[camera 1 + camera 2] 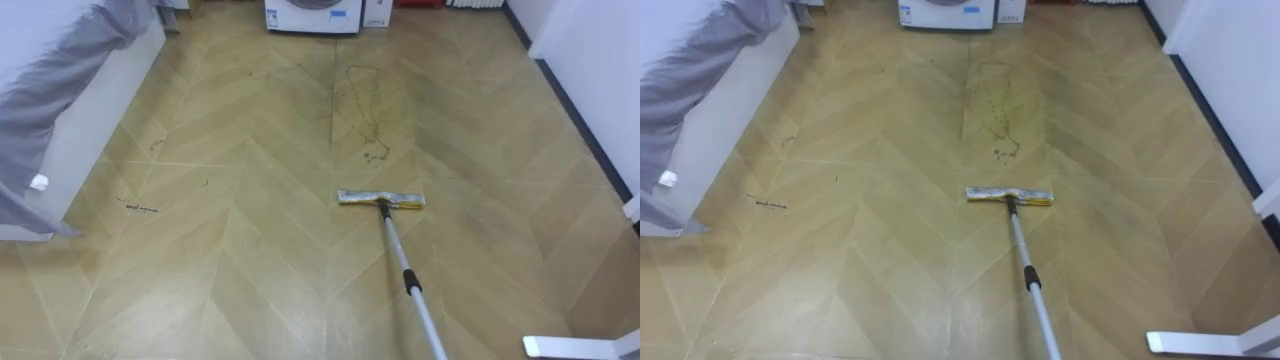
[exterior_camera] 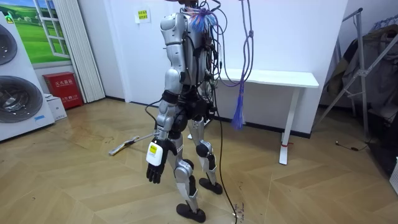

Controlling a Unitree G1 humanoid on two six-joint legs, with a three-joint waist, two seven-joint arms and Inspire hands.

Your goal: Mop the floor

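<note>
Mop handle (image 1: 410, 280) | mop head (image 1: 381, 198) flat on floor (image 1: 250, 250) (scuffs (image 1: 365, 110) beyond) | left hand (image 2: 154, 169) fingers slack, empty

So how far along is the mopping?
Nothing visibly finished yet. In hand: the flat mop head rests on the wooden floor just short of the dark squiggly stain; the left hand hangs idle. Left: that stain and the small dark marks further left.
</note>
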